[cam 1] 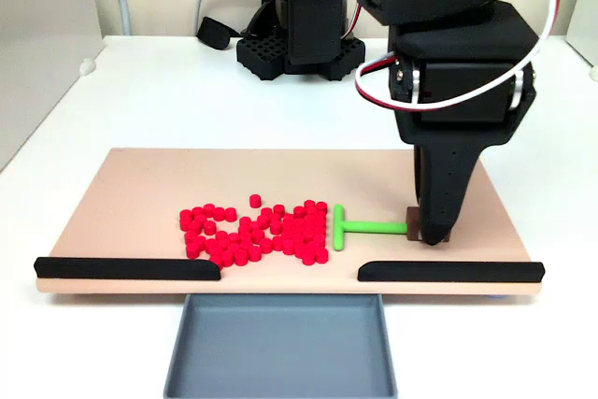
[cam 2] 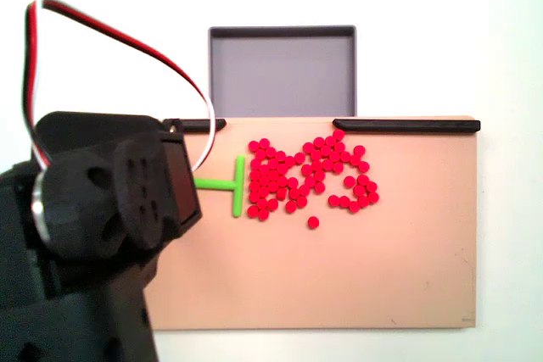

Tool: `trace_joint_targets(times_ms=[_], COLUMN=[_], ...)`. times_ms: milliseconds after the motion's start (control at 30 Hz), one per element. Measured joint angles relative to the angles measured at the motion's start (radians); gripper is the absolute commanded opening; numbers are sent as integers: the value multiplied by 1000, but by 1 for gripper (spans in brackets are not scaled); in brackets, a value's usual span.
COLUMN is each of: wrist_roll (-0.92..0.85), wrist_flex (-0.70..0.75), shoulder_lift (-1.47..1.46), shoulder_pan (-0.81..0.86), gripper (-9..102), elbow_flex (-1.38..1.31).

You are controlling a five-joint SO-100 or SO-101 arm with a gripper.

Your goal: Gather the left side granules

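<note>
**Green tool's crossbar beside the red pile**

Nearest the lens in a fixed view, a grey tray (cam 1: 280,348) sits at bottom centre, just below the beige board (cam 1: 131,193). Two black rails (cam 1: 126,269) line the board's lower edge, with a gap between them above the tray. Granules (cam 1: 257,231) lie bunched left of centre on the board, one pellet slightly apart at the top of the pile. Just off the pile's right side is the crossbar of the green T-shaped tool (cam 1: 364,227), its stem running right to a small brown block at the gripper (cam 1: 434,235). Gripper fingers point down and are closed around that block.

From the other fixed view, the granules (cam 2: 310,175) spread across the upper middle of the board (cam 2: 382,277), and the green T-shaped tool (cam 2: 237,186) stands left of them beside the arm.
</note>
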Motion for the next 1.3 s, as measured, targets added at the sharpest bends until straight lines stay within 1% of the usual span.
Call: trace_joint_targets(times_ms=[267,400,567,667,833,933,1067,1133,1300], wrist_roll=[26,-94,-371,-574,-994,-1244,-1526,-1615,-1721], wrist_flex=[11,75,97,98,86,86,84,80,61], shoulder_lift=[81,175,420,568,738,785,842,857,859], shoulder_pan=[-92,-118,-121,-74,35,87,156,186,244], gripper=[0,0,0,0,0,0,0,0,0], elbow_flex=[2,29,284,417,595,647,729,746,746])
